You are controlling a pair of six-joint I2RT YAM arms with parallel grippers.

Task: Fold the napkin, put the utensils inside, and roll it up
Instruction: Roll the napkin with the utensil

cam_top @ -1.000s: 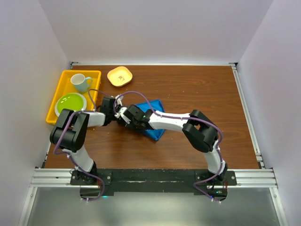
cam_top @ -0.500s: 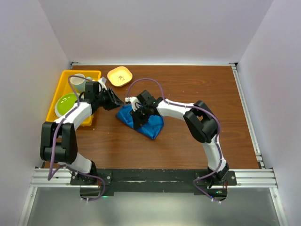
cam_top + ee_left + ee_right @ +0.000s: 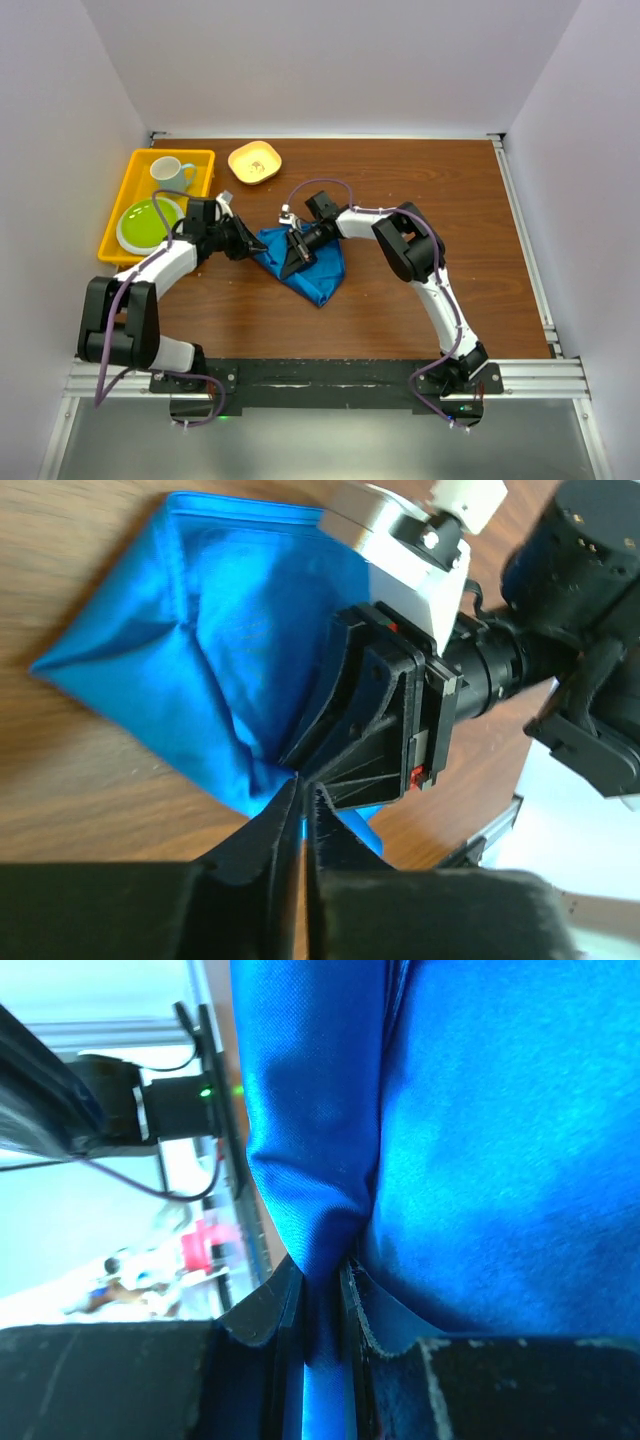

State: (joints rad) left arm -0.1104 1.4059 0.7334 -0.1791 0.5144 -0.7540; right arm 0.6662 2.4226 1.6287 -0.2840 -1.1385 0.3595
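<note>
The napkin (image 3: 318,275) is a bright blue cloth lying bunched in a rough triangle mid-table. My left gripper (image 3: 250,246) is at its left corner. In the left wrist view its jaws (image 3: 301,792) are pressed nearly together, with the napkin (image 3: 215,650) beyond the tips. My right gripper (image 3: 294,264) lies on the cloth's left part. In the right wrist view it (image 3: 322,1272) is shut on a raised fold of the napkin (image 3: 480,1110). The two grippers almost touch each other. The utensils are out of view.
A yellow tray (image 3: 136,158) at the left edge holds a pale mug (image 3: 170,176) and a green plate (image 3: 150,222). A small orange bowl (image 3: 254,162) sits behind the napkin. Bare brown wood lies to the right.
My left gripper lifted toward the tray, opened, and is now shut above the napkin's left corner. The right arm folded closer in, still holding its fold, and more of the napkin shows.
</note>
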